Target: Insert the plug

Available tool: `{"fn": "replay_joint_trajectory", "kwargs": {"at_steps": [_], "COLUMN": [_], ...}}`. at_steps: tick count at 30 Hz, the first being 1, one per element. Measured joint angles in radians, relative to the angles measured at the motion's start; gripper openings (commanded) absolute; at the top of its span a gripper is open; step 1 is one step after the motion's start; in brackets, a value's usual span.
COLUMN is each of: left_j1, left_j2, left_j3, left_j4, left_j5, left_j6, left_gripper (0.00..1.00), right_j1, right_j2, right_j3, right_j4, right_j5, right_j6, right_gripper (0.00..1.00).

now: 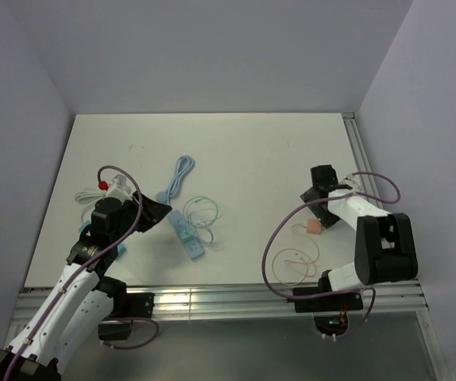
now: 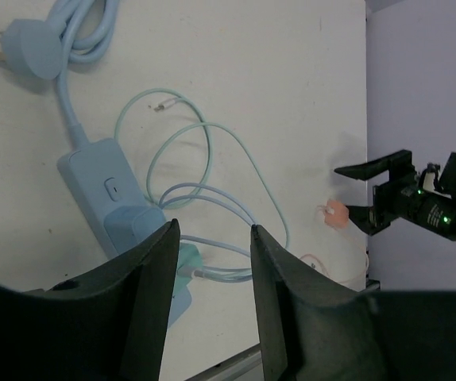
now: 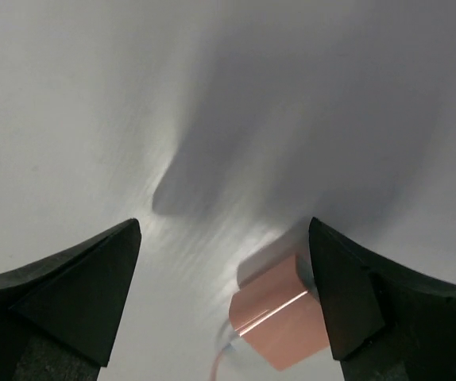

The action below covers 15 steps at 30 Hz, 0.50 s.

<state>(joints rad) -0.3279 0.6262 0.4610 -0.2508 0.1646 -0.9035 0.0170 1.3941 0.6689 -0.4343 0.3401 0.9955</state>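
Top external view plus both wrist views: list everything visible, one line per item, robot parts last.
light blue plastic power strip: one, light blue, left of centre.
flat round plug on thick cord: one, light blue, just beyond the strip.
thin looped cable: one, pale green, right of the strip.
small blocky plastic adapter: one, salmon pink, right side.
thin wire loop: one, pinkish, near edge, right side.
white block with red tip: one, white and red, far left.
flat table top: one, white.
left gripper: one, black, open, left of the strip.
right gripper: one, black, open, straddling the adapter.
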Motion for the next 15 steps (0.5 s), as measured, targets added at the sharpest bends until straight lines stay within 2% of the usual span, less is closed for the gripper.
{"fn": "replay_joint_trajectory", "kwargs": {"at_steps": [6, 10, 15], "left_j1": [0.000, 0.000, 0.000], "left_j2": [-0.041, -0.081, -0.129], "left_j3": [-0.013, -0.013, -0.008], "left_j4": [-0.002, -0.005, -0.039], "left_j5": [0.045, 0.049, 0.038], "left_j6": [-0.002, -0.001, 0.007], "left_gripper": [0.47, 0.48, 0.50], "right_j1": [0.226, 0.341, 0.438], "right_j2": [0.172, 0.185, 0.185], "right_j3": [0.203, 0.275, 0.352], "right_j4": [-0.010, 0.043, 0.061], "right_j5": [0.016, -0.023, -0.002], "right_j6": [-0.061, -0.138, -0.228], "right_gripper": [0.92, 0.92, 0.93]}}
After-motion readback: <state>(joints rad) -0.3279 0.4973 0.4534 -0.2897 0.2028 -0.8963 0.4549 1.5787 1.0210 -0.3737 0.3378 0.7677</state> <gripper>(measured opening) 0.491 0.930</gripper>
